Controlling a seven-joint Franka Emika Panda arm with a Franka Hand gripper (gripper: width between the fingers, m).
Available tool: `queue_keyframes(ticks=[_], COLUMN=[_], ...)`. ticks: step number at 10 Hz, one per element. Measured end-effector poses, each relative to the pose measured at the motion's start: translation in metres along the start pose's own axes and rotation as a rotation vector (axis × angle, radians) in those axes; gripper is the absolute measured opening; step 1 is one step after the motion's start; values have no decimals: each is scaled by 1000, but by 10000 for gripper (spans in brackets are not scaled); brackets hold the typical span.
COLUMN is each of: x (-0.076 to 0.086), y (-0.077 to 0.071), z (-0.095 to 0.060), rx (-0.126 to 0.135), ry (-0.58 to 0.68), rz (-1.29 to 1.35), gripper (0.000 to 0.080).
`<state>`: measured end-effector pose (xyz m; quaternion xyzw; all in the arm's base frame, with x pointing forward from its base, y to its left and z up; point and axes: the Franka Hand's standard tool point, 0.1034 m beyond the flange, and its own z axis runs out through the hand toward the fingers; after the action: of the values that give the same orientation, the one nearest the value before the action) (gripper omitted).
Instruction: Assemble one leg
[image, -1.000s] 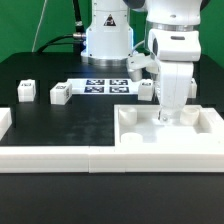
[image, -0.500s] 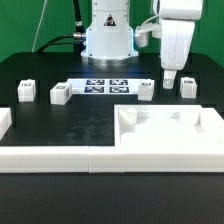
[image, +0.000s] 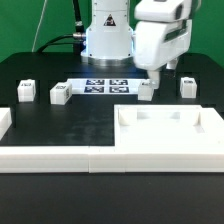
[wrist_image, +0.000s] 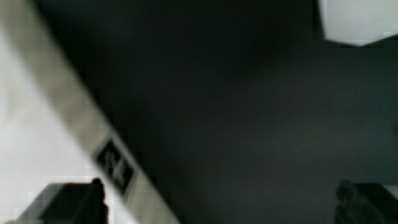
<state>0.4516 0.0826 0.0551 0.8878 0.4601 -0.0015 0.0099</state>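
Note:
Several small white legs with marker tags stand on the black table: two at the exterior view's left (image: 26, 92) (image: 60, 95) and two at the right (image: 146, 90) (image: 187, 88). My gripper (image: 163, 72) hangs open and empty above bare table in front of the leg beside the marker board's right end. The large white tray part (image: 165, 130) with round corner holes lies in front of it. In the wrist view my gripper (wrist_image: 217, 205) shows two dark fingertips (wrist_image: 71, 205) spread wide over bare table. A white block corner (wrist_image: 365, 20) sits ahead; I cannot tell which leg it is.
The marker board (image: 105, 86) lies at the back centre, before the robot base (image: 107, 40). A white strip with a tag (wrist_image: 54, 110) in the wrist view looks like the tray part's edge. Long white border rails (image: 60, 160) line the front edge.
My gripper has risen out of the tray part, then moved back. It now hangs higher, over bare table between the tray part and the legs.

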Motion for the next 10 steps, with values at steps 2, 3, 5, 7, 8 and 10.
queue_keyframes(ticks=[2,3,5,7,8,10], x=[-2,4,13,20,20,26], y=[-20,-30,-40,-45,-45,-60], z=[2,1,1,0,0,3], rx=[15,26,40,59,63,60], ry=[11,11,11,3,2,31], rz=[367,552,768,942,1009,989], gripper=[649,649,649,649,649,649])
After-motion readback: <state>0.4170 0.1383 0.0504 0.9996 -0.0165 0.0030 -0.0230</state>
